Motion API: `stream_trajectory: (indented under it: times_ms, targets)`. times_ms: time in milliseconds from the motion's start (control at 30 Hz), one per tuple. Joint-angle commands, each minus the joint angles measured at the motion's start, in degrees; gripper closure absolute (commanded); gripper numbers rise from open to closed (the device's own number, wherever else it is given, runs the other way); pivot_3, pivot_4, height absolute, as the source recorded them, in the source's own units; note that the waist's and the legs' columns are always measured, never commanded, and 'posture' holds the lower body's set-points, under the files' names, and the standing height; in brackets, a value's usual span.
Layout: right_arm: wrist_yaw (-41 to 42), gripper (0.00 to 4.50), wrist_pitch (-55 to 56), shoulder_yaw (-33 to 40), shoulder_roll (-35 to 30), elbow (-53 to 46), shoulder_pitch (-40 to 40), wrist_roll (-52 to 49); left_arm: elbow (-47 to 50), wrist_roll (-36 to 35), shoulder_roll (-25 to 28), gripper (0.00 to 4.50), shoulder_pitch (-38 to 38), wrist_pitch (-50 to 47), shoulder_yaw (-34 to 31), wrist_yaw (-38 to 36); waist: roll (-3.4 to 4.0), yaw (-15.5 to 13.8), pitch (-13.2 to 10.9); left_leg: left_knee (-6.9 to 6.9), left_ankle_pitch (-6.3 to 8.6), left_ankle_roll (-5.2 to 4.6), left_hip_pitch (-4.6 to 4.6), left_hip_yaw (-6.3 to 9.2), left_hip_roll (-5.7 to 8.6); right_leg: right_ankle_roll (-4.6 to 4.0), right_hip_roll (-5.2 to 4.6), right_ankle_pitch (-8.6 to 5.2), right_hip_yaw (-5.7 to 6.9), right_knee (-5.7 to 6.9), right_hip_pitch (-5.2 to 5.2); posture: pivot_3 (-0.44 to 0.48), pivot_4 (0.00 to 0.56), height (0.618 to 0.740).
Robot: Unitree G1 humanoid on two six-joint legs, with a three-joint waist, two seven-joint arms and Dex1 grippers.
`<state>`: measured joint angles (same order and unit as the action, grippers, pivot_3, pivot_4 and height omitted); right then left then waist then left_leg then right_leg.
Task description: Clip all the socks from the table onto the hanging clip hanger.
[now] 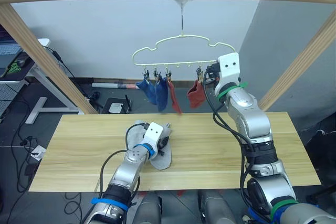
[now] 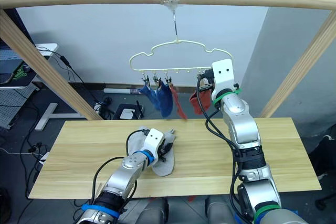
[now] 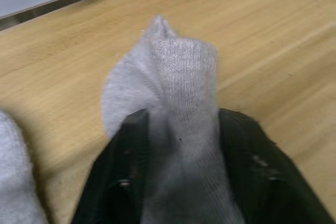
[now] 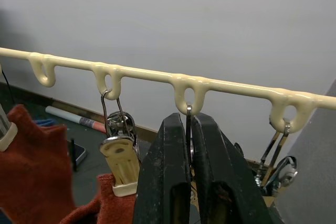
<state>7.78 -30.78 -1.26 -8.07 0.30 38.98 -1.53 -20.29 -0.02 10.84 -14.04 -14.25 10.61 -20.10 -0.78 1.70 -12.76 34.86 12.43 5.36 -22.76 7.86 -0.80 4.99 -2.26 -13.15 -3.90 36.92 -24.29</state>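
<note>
Your left gripper point(image 3: 173, 192) was closing on a grey sock point(image 3: 178, 87) on the table point(image 1: 79, 150), your right gripper point(image 4: 190, 129) pinched a clip's wire on the hanger point(image 4: 236, 88); lifting the sock carelessly risked dragging it loose.

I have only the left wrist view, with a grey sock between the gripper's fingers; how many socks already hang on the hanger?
Observer: Four hang from the hanger: two blue socks and two red socks.
Operator: Thank you. Where is the right gripper?
Observer: The right gripper is up at the hanger's lower bar, shut on the wire of a clip.
Operator: How many socks remain on the table besides mine?
Observer: Just one: another grey sock lies on the table, to the left of the sock between the fingers.
</note>
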Motion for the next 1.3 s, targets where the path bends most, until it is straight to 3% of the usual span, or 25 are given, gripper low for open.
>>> stream_trajectory:
  times_ms: [33, 100, 233, 400, 500, 633, 967, 1300]
  targets:
    - [0.9, 4.5, 0.1, 2.0, -1.8, 0.0, 0.8, -0.6, 0.7, -0.3, -0.7, 3.89, 1.0, 0.3, 0.4, -1.4, 0.0, 0.0, 0.0, 0.0, 0.0, 0.0, 0.0, 0.0, 0.0, 0.0, 0.0, 0.0, 0.0, 0.0, 0.0, 0.044, 0.198, 0.74]
    - [1.3, 4.5, 0.0, 2.3, -2.3, 0.2, 1.2, -1.0, 1.2, -0.3, -1.0, 4.45, 1.1, 0.4, 0.4, -1.8, 0.0, 0.0, 0.0, 0.0, 0.0, 0.0, 0.01, -0.01, 0.0, 0.0, 0.0, 0.0, 0.0, 0.0, 0.01, 0.044, 0.198, 0.74]
    - [3.7, 4.5, -2.9, 4.8, -3.0, 0.5, 2.1, -4.8, 3.0, -0.8, -1.8, 4.48, 0.9, 3.2, 0.7, -3.2, 0.0, 0.0, 0.0, 0.0, 0.0, 0.0, 0.0, -0.01, 0.0, 0.01, 0.0, 0.0, 0.0, -0.01, 0.0, 0.04, 0.189, 0.74]
    - [2.9, 4.5, -27.8, 19.8, -1.3, 1.6, 8.0, -21.4, 11.7, -6.3, -3.2, 4.48, -0.3, 6.7, 0.1, -9.7, -0.01, -0.3, 0.0, 0.05, 0.0, 0.0, -0.12, 0.06, 0.01, -0.03, -0.02, 0.05, 0.03, -0.01, -0.01, 0.034, 0.19, 0.74]
    - [2.6, 4.5, -39.7, 25.9, -3.7, 4.7, 13.2, -26.5, 15.9, -4.4, -3.0, 4.48, -4.2, 9.9, 1.1, -9.6, -0.01, -0.3, 0.0, 0.04, 0.0, 0.0, -0.07, 0.06, 0.02, -0.27, -0.02, 0.15, 0.05, -0.04, 0.04, 0.032, 0.19, 0.74]
    - [-3.2, 4.5, -50.6, 35.5, -1.6, 8.5, 18.6, -29.2, 14.2, 4.1, -2.0, 4.48, -11.1, 17.3, 4.8, -6.9, 0.01, -0.4, 0.1, 0.07, -0.01, -0.02, -0.08, 0.07, 0.03, -0.44, -0.02, 0.06, 0.08, -0.03, 0.05, 0.035, 0.182, 0.74]
    - [-9.9, 4.5, -57.6, 44.1, 3.4, 6.9, 22.9, -29.1, 7.8, 11.6, -1.8, 4.48, -15.6, 27.0, 9.2, -4.4, 0.05, -0.2, 0.1, 0.02, 0.02, -0.06, -0.12, 0.04, 0.04, -0.27, -0.02, 0.16, 0.06, -0.07, 0.03, 0.021, 0.183, 0.74]
    - [-11.0, 4.5, -60.0, 45.1, 3.8, 5.1, 23.2, -28.6, 7.8, 13.0, -1.1, 4.48, -15.1, 30.5, 8.9, -3.4, 0.05, -0.1, 0.1, 0.02, 0.02, -0.06, -0.11, 0.04, 0.04, -0.24, -0.02, 0.15, 0.07, -0.04, 0.03, 0.016, 0.182, 0.74]
